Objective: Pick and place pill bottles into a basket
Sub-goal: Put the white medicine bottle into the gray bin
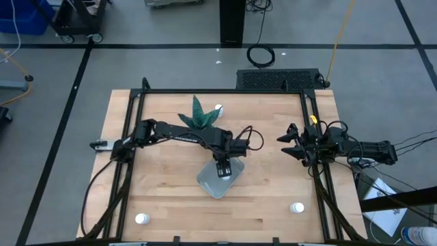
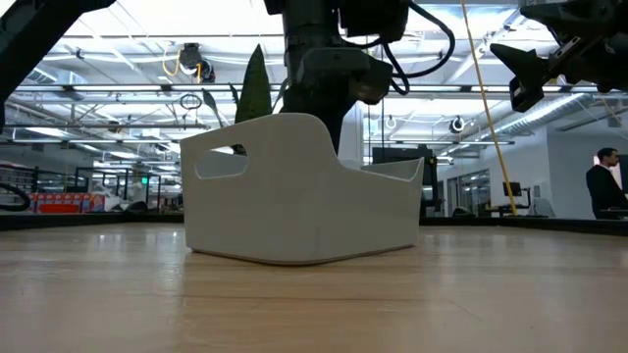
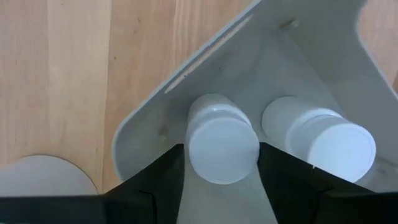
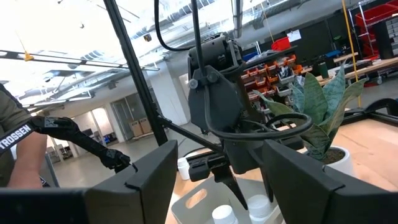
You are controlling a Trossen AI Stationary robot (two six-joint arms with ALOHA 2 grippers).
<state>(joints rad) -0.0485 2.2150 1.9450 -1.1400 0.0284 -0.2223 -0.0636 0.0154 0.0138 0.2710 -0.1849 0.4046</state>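
White plant pot (image 1: 220,109) stands behind basket (image 1: 208,182).

i see the basket (image 1: 207,183), a pale shallow tray, sitting skewed near the table's middle with two white pill bottles (image 3: 222,140) side by side inside it. three more capped white bottles (image 1: 141,219) stand apart on the wood: two near the front corners, one beside the plant.

My overhead camera looks down on the whole surface (image 1: 171,198). The low one sits at surface level, close to the basket (image 2: 304,186). My left wrist camera looks down into that basket; the right wrist camera views it from farther off.
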